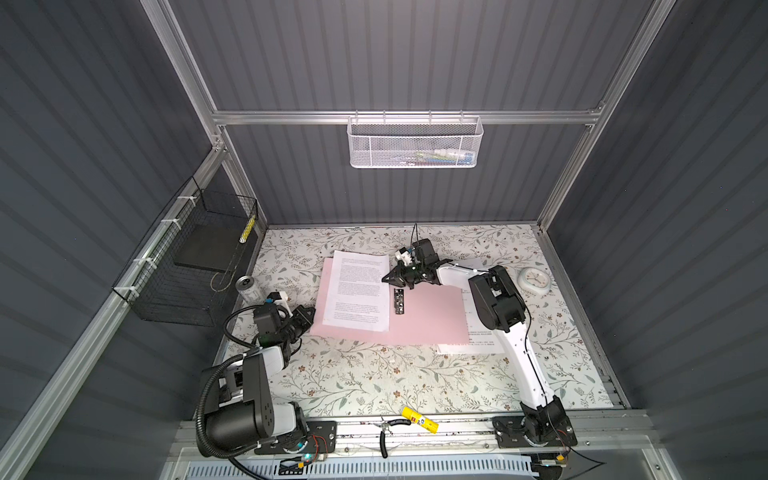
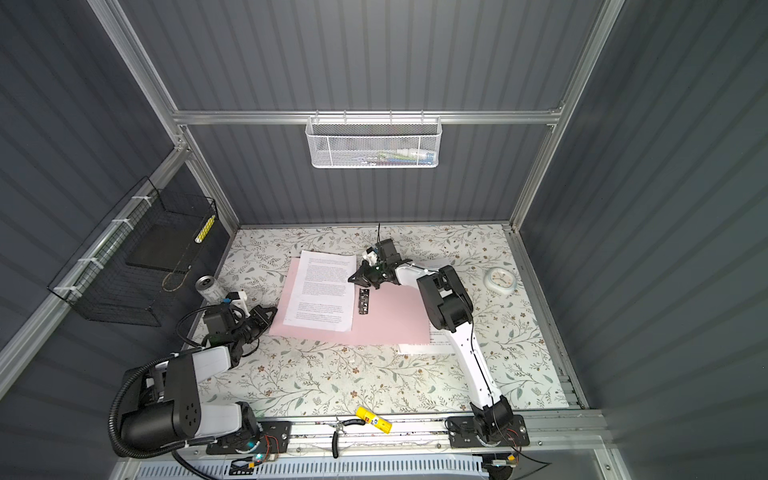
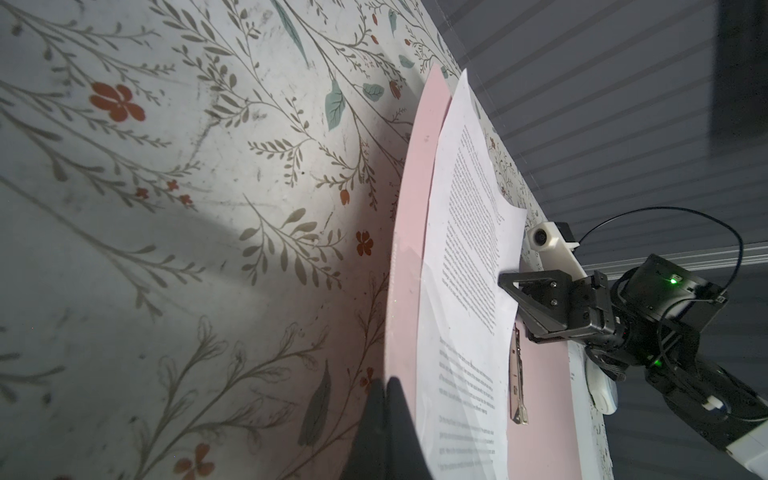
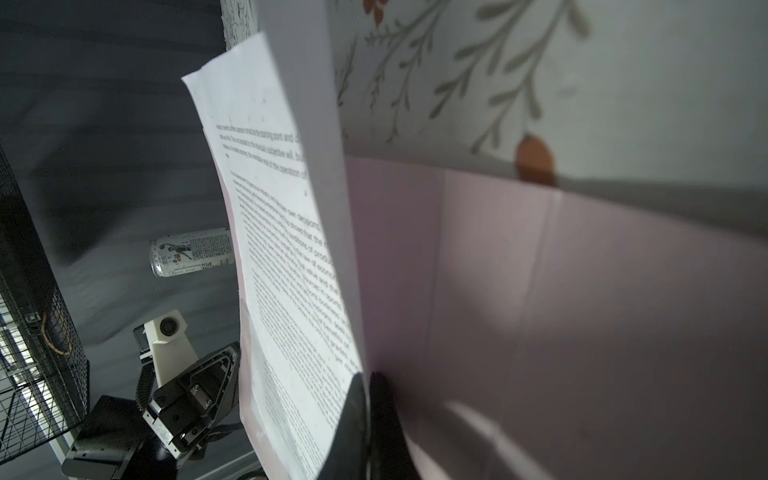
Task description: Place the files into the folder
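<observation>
The sheet [image 1: 357, 291] lies printed side up on the left half of the open folder [image 1: 428, 316]. Its long axis runs near to far, a little askew, and its far end juts past the folder's far edge. The clip [image 1: 400, 301] lies along the fold, just beside the sheet's right long edge. The right gripper [image 1: 386, 279] is the farther one: its jaws are closed on that right edge toward the far corner, where the paper curls up. The left gripper [image 1: 311, 316] also has its jaws closed, tips at the folder's near left edge; whether they nip it I cannot tell. Squaring the sheet probably means drawing it nearward along its length. A second sheet [image 1: 469, 345] shows past the folder's right edge on the table [image 1: 374, 382]
</observation>
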Robot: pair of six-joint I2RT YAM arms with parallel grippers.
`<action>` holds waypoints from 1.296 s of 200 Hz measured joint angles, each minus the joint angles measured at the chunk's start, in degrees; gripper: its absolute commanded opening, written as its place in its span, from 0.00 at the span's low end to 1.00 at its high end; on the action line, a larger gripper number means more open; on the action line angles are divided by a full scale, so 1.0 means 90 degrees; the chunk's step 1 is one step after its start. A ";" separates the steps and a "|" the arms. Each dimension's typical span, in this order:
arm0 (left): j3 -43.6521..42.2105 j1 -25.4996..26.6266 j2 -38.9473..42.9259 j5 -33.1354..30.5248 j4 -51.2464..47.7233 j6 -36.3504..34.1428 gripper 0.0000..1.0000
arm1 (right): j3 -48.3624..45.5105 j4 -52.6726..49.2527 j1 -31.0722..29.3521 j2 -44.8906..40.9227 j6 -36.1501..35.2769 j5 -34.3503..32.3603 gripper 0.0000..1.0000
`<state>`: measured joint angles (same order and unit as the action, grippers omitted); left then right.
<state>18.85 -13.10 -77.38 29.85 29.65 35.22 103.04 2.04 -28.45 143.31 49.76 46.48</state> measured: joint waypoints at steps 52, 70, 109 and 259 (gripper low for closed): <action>-0.0027 0.0000 -0.0005 -0.0005 0.0002 0.0000 0.00 | -0.0012 -0.0039 -0.0075 -0.0015 0.0044 -0.0049 0.00; -0.0027 0.0000 -0.0005 -0.0005 0.0002 0.0000 0.00 | -0.0012 -0.0036 -0.0117 -0.0015 0.0044 -0.0046 0.00; -0.0032 0.0000 -0.0015 -0.0024 0.0005 0.0000 0.00 | -0.0007 -0.0039 -0.0189 -0.0015 0.0022 -0.0041 0.00; -0.0032 0.0000 -0.0049 -0.0075 0.0000 0.0000 0.00 | 0.0512 -0.1137 -0.0187 -0.0015 -0.1387 0.0053 0.00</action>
<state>18.57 -13.10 -77.82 29.17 29.65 35.22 107.66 -8.19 -30.13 143.17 37.28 46.96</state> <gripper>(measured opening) 0.048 0.047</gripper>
